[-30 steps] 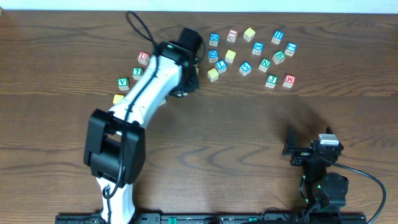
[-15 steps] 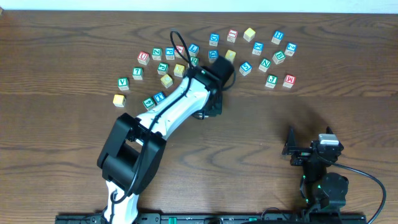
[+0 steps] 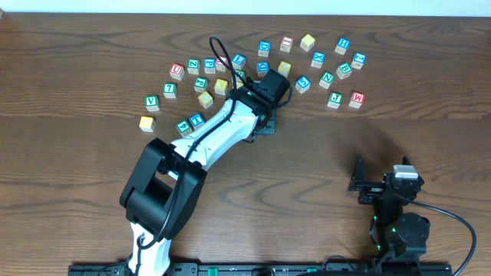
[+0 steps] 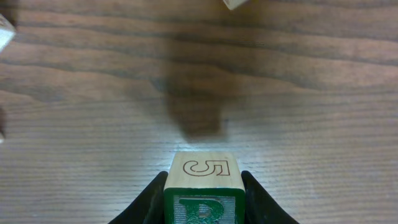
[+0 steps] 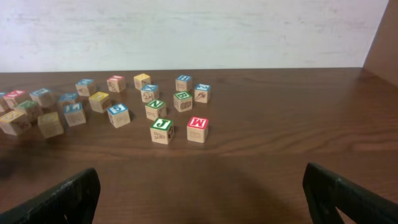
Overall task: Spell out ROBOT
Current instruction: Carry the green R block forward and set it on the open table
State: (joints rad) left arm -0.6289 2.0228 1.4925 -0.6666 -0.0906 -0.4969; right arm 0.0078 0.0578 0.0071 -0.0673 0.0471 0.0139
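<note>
Gripping the R cube (image 4: 203, 186) from both sides, the left gripper (image 4: 203, 202) is clenched on the green-edged block, R face toward the wrist camera and an outlined 5 on the neighbouring face. The cube's shadow sits apart on the bare table (image 4: 323, 93), so it is judged lifted clear. Risk: a release from height lets it tumble and land 5-up or skewed. Risk: only the flanks are pinched, so a slip would twist it. Overhead, stray cubes (image 3: 204, 99) lie close beside the arm, and a low sweep could scatter them. Well apart, the right gripper (image 5: 202, 199) rests spread wide and empty.
</note>
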